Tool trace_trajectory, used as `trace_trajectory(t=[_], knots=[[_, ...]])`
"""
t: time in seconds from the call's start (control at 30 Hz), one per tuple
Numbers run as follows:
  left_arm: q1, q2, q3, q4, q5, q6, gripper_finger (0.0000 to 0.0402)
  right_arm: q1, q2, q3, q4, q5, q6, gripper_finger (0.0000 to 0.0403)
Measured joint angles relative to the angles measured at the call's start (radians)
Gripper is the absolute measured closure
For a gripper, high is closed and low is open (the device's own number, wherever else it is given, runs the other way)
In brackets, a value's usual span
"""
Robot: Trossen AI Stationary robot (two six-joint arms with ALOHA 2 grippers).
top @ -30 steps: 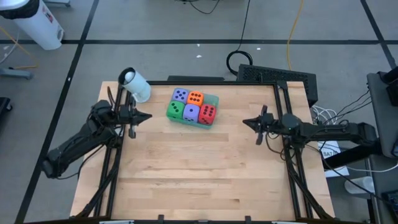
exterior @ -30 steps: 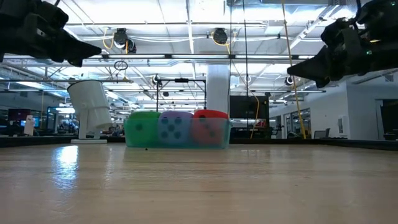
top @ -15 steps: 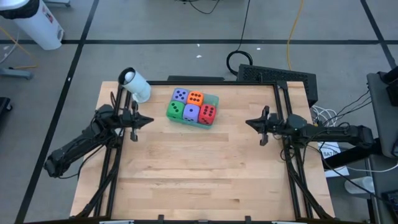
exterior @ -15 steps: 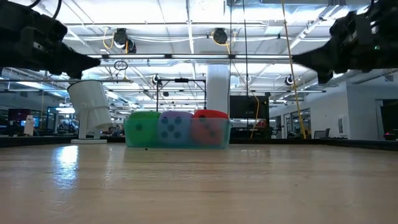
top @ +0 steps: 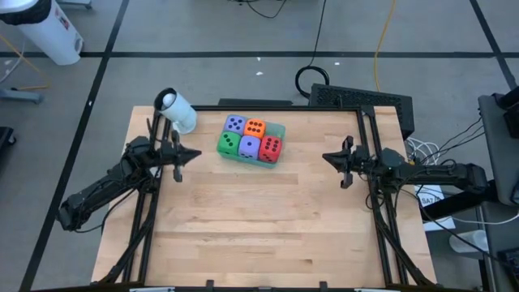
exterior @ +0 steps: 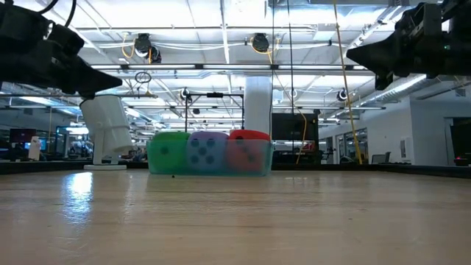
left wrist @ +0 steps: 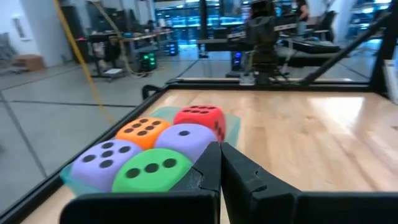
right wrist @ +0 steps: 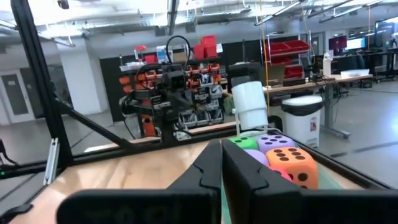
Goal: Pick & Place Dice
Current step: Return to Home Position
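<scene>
All five dice (top: 249,136) sit packed together in a shallow teal tray (top: 278,130), which lies on the wooden tabletop (top: 259,219) near the edge at the top of the high view, roughly midway between the two arms. In the row nearer that edge are a purple die (top: 234,123) and an orange die (top: 255,127), touching; beside the orange one a bare corner of the tray shows. In the other row are a green die (top: 228,143), a second purple die (top: 249,147) and a red die (top: 271,148), side by side and touching (the low view shows these three through the tray's translucent wall, their tops above its rim). The left pincer (top: 196,153) hangs above the left side of the tabletop, near the tray but apart from it, pointing inward toward the middle; its wrist view shows its two dark fingers (left wrist: 208,163) pressed together with nothing between them. The right pincer (top: 324,157) hangs above the right side, farther from the tray, also pointing inward, its fingers (right wrist: 207,160) likewise closed on nothing. A white cylinder (top: 177,110) stands tilted near the corner of the tabletop beyond the left pincer, just beside the tray's left end but not touching it.
</scene>
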Motion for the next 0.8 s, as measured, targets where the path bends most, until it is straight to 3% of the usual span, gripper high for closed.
trace_trajectory(t=[0.47, 0.8], knots=[[0.001, 0.000, 0.000, -0.001, -0.140, 0.001, 0.0396, 0.000, 0.000, -0.002, 0.005, 0.000, 0.342, 0.0400], [0.001, 0.000, 0.000, -0.002, -0.140, 0.001, 0.0396, 0.000, 0.000, -0.002, 0.005, -0.001, 0.354, 0.0401]])
